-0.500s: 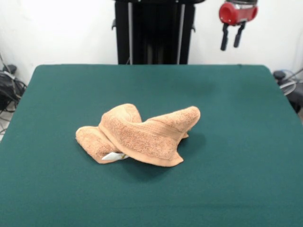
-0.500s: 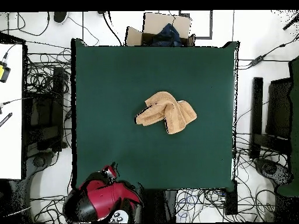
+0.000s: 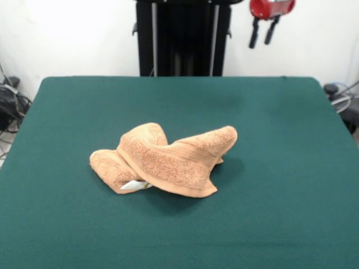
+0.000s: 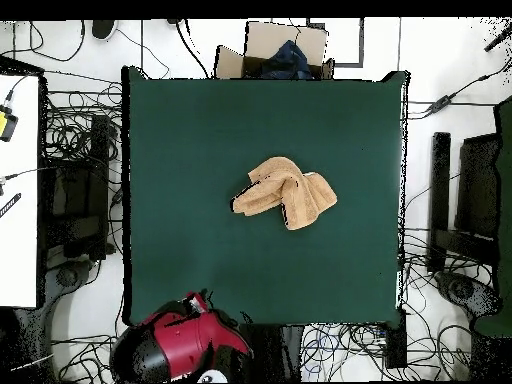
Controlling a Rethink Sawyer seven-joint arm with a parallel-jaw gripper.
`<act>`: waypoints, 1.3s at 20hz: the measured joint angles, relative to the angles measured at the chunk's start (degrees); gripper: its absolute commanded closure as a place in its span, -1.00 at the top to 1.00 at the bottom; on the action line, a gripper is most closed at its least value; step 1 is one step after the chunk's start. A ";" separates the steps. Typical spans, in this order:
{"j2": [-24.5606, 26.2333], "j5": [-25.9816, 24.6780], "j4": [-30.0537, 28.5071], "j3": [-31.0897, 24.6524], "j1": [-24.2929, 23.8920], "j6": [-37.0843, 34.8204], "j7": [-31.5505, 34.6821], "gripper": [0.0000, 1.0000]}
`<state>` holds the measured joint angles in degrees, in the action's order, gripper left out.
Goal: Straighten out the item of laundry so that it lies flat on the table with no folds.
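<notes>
The dark green table (image 3: 291, 168) carries only a crumpled orange-tan towel (image 3: 165, 159) (small white tag showing), lying near its middle.

Nubbly terry towel (image 3: 162, 159), matt felt table (image 3: 280, 168)

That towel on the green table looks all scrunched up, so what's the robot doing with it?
Nothing is touching it right now. The orange-tan towel lies bunched in a folded heap near the middle of the green table, with a small white tag poking out at its front edge. The robot's red arm is drawn back at the table's far side, and its claw hangs open, high above the table edge and well away from the towel. So the towel is not yet flattened.
</notes>
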<state>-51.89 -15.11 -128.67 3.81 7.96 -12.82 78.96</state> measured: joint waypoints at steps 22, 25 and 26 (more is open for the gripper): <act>-0.62 -12.44 8.81 -5.73 -16.17 -7.93 0.00 1.00; 0.48 -14.61 10.82 -7.76 -19.29 -7.93 0.00 1.00; 0.85 -15.12 11.37 -8.24 -20.13 -7.92 0.00 1.00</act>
<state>-51.04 -30.23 -117.31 -4.43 -12.17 -20.74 78.96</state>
